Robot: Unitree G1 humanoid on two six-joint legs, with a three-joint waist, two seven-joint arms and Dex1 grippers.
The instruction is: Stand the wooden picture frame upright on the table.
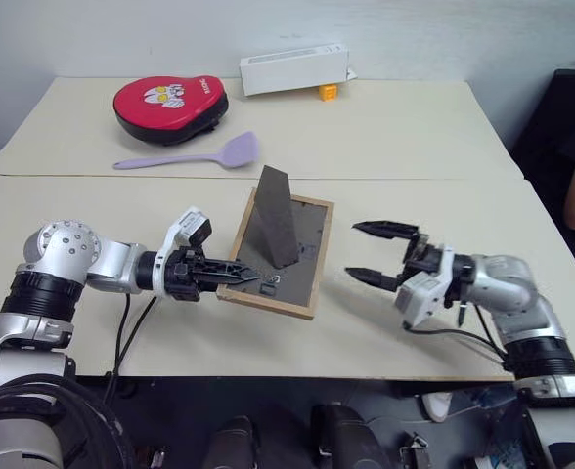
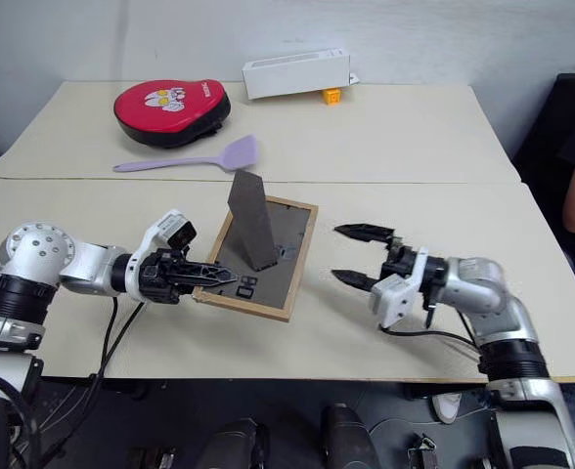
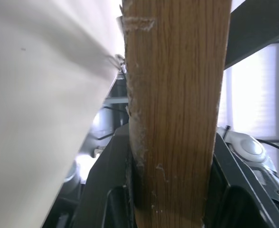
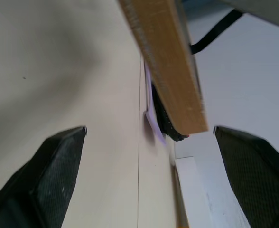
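A small rectangular light-wood picture frame [image 1: 312,256] is held in the air above the front middle of the wide cream-beige tabletop, dark back board facing up, its fold-out stand raised like a wedge. The frame looks tilted. The left tool [image 1: 231,277] is clamped on its left edge. The right tool [image 1: 371,252] hovers just right of the frame, fingers wide apart, touching nothing. Farther back lie a red oval pad [image 1: 170,106], a long white box [image 1: 294,68] and a lilac plastic spatula [image 1: 195,156].
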